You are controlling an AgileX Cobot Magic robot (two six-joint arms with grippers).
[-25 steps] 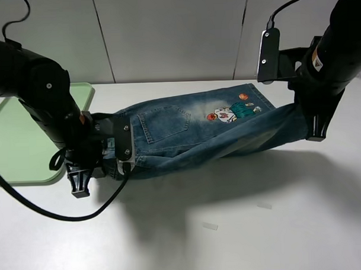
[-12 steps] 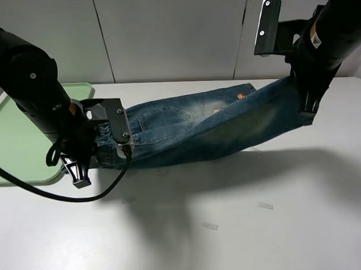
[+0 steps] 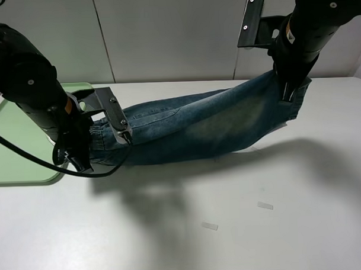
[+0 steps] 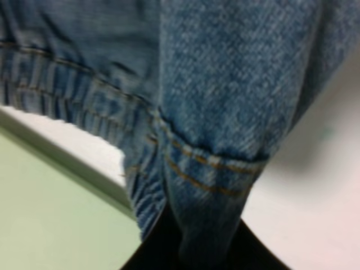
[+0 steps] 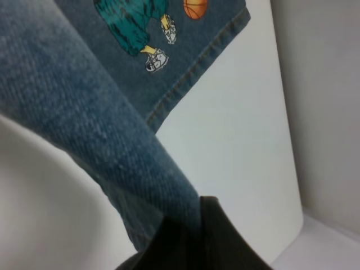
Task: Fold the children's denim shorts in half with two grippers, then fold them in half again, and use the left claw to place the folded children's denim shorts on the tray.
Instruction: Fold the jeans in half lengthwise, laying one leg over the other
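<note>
Right arm (image 3: 310, 30) swung the hem over the cartoon print (image 5: 135, 25). Both jaws are pinching the children's denim shorts (image 3: 210, 125) mid first fold.

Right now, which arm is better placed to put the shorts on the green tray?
Left. The left gripper holds the shorts by the waist end beside the tray; the right gripper holds the leg end, far across the table.

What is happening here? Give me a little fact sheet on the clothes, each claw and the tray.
Garment: blue denim shorts, one edge raised over the half lying on the white table
Left claw: shut on the shorts' left end, next to the tray
Right claw: shut on the shorts' right end, held above the table
Tray: pale green, far left; shorts not yet on it
Stage: first fold, unfinished
</note>
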